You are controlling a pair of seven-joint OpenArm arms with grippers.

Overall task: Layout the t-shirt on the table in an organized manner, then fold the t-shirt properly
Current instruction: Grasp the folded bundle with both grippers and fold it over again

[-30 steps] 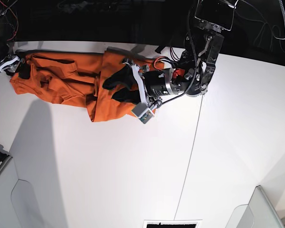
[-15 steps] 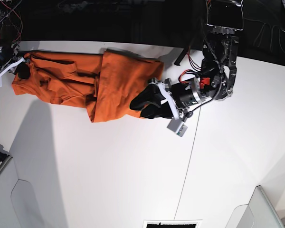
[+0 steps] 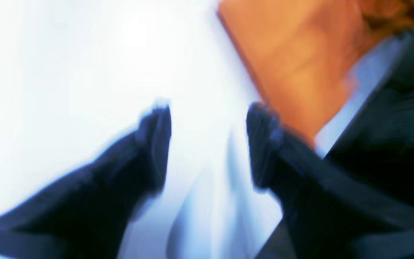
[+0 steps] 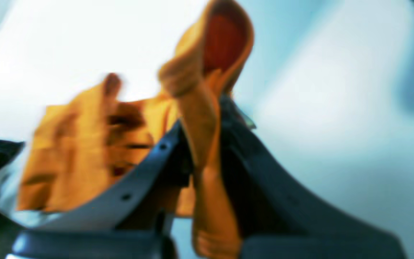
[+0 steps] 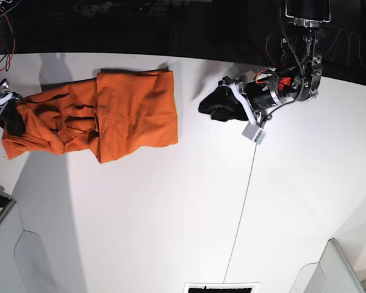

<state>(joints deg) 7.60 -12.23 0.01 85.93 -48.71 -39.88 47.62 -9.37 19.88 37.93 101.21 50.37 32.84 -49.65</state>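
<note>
The orange t-shirt [image 5: 110, 113] lies bunched lengthwise on the white table [image 5: 171, 213], at the far left. Its right half is a smooth folded panel and its left half is crumpled. My right gripper [image 5: 11, 119] is at the shirt's left end. In the right wrist view the right gripper [image 4: 203, 144] is shut on a pinched fold of the t-shirt [image 4: 84, 154]. My left gripper [image 5: 208, 108] hovers to the right of the shirt, clear of it. The left wrist view is blurred and shows the left gripper [image 3: 207, 144] open over bare table, with the t-shirt [image 3: 300, 54] beyond it.
A thin dark seam [image 5: 244, 201] crosses the table right of centre. Grey bins stand at the near left corner [image 5: 12, 250] and the near right corner [image 5: 335, 268]. The table's far edge [image 5: 189, 58] meets a dark background with cables.
The left gripper has drawn back to the right, off the shirt. The right gripper has shut on the shirt's left end, and the shirt has shifted left and nearer.
</note>
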